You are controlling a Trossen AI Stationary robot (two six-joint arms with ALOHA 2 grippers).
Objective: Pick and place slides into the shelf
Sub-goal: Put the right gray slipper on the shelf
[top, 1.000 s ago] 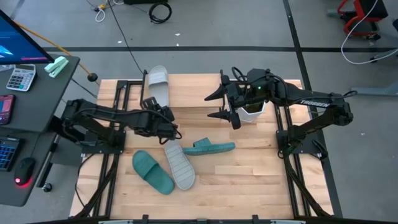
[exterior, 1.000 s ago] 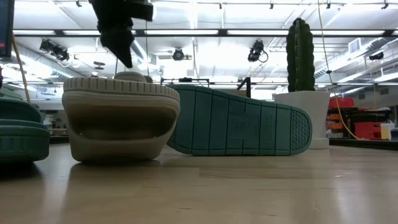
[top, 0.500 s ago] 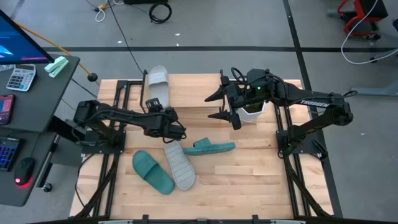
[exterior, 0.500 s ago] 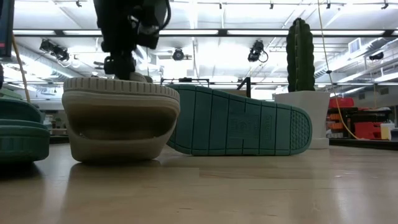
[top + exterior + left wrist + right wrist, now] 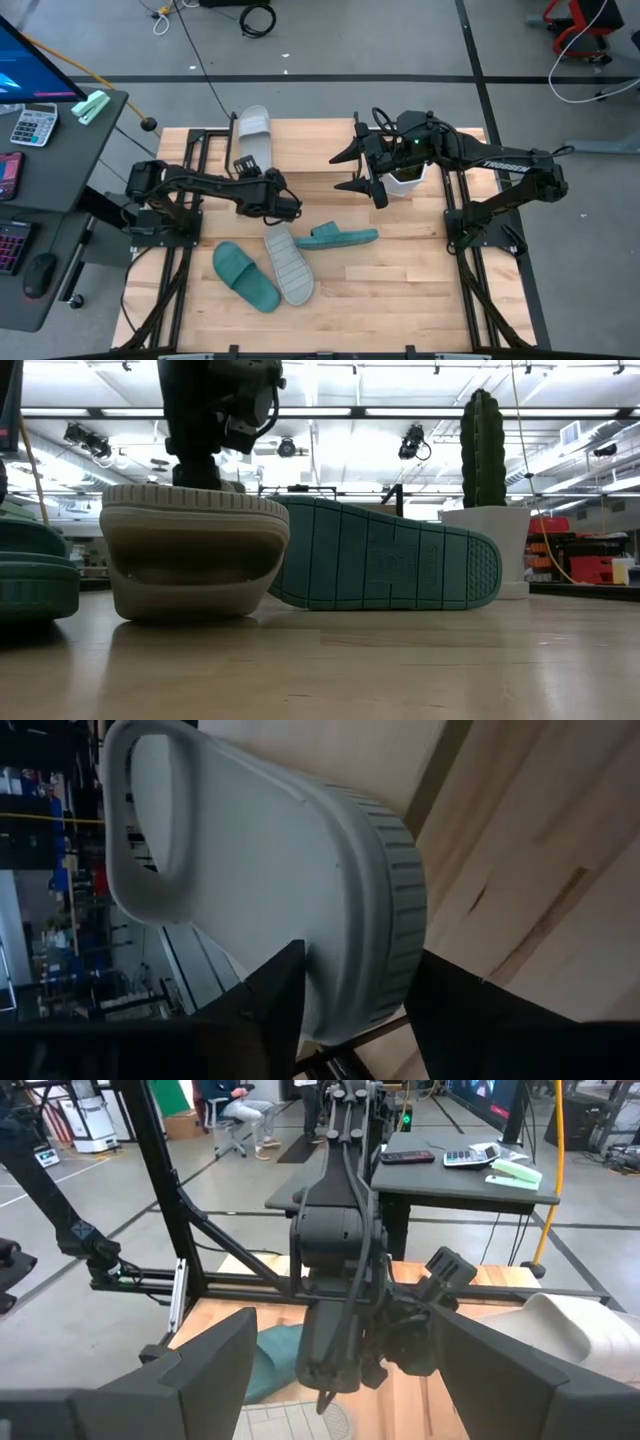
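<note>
Left gripper (image 5: 283, 207), mine, sits at the near end of the pale slide (image 5: 288, 266) on the shelf, fingers part-open astride its rim, grip unconfirmed. Slide's long axis runs near-far, toward me. Right gripper (image 5: 350, 168) hangs wide open, empty, farther right.

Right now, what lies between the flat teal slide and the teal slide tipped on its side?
In the high view, the grey-white slide lies between the flat teal slide and the tipped one.
</note>
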